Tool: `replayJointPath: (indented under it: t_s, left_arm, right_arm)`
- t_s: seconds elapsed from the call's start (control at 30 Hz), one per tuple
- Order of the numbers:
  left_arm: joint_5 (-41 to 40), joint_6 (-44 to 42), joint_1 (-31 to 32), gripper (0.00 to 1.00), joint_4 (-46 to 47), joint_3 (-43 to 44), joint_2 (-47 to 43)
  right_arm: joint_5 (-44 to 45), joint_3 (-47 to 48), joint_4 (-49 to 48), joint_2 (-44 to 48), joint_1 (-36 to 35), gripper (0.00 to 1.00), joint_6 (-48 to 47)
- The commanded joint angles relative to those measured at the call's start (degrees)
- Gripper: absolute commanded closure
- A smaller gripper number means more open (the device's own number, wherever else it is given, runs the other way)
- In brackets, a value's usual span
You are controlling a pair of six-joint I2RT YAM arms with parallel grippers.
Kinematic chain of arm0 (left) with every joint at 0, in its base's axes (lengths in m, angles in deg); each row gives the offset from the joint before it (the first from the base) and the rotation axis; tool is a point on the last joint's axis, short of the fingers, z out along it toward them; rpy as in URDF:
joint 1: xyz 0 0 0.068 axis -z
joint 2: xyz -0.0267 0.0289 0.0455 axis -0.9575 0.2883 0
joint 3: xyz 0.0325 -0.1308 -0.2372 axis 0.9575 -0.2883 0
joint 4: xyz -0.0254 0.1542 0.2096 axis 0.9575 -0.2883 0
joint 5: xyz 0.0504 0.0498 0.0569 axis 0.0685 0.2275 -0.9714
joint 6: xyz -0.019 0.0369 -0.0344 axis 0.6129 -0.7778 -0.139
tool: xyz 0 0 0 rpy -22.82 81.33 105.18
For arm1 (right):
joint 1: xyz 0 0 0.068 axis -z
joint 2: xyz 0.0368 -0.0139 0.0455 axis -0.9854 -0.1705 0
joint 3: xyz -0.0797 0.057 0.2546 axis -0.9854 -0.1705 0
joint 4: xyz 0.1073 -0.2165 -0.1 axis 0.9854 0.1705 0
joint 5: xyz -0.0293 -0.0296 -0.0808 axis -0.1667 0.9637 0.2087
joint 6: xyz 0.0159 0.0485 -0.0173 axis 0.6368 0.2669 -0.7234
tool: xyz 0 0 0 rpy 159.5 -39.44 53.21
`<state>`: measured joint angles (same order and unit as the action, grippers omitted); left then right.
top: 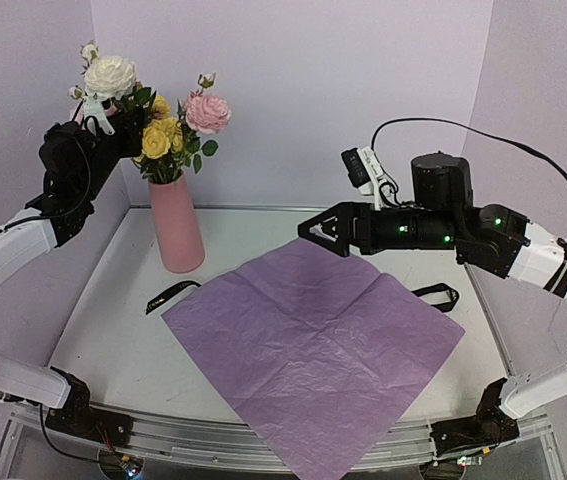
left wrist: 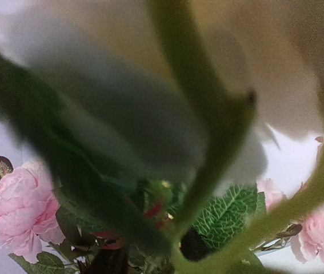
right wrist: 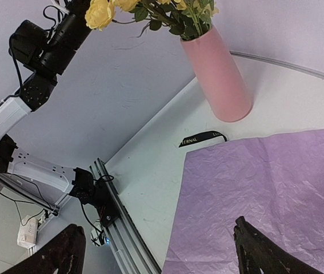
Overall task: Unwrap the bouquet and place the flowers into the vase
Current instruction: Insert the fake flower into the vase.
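So the flowers [top: 168,125] are sitting in the vase [top: 176,225] at the far left, the right gripper [top: 308,229] is hovering wide open over the paper [top: 313,330], and the left gripper [top: 101,112] is buried among them (can't tell open or closed), so backing out snagged is risking tipping the vase.

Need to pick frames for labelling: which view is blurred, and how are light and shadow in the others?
Top external: sharp, soft even light, no hard shadows around the vase and paper sheet. Left wrist: a stem and pale bloom too close, smeared out of focus; the pink bloom and veined leaf behind are clearer. Right wrist: sharp, tilted, lettering on the ribbon visible.
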<state>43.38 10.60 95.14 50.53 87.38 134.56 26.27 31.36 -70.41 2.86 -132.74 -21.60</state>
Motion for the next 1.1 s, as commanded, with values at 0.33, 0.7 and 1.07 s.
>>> replayJointPath:
  t_s: [0.33,0.7,1.07]
  left_arm:
    - [-3.19,3.13,-0.18,0.51,0.68,-2.34,-5.01]
    - [-3.51,4.82,-0.18,0.93,-0.14,-4.27,-4.29]
    - [-2.48,6.08,-0.18,0.95,-0.05,-4.85,0.70]
  right_arm:
    - [-0.22,-0.15,-0.86,1.24,-0.27,0.09,-0.27]
    - [-0.67,-0.25,-0.68,1.10,-0.25,0.09,-0.23]
    - [-0.29,-1.09,-0.50,2.09,-0.27,0.09,0.37]
